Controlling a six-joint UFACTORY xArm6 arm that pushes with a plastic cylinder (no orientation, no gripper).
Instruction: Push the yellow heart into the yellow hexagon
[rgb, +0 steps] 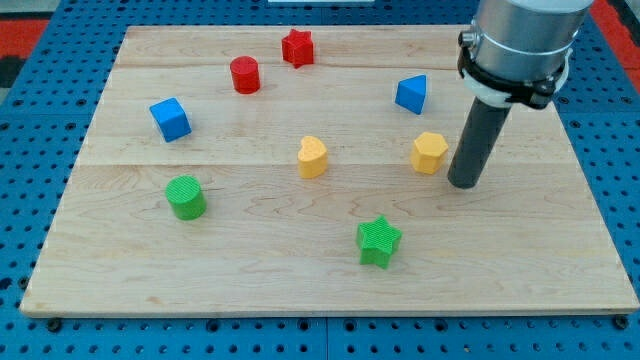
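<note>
The yellow heart (313, 157) lies near the middle of the wooden board (130, 270). The yellow hexagon (430, 152) lies to its right, about a hand's width away, with bare wood between them. My tip (463, 184) rests on the board just right of the hexagon and slightly below it, close to it but not clearly touching. The heart is well to the left of my tip, on the far side of the hexagon.
A blue triangle (411, 94) sits above the hexagon. A green star (379, 241) lies at lower middle, a green cylinder (186, 197) at left, a blue cube (170, 119) at upper left, and a red cylinder (245, 75) and red star (297, 47) at the top.
</note>
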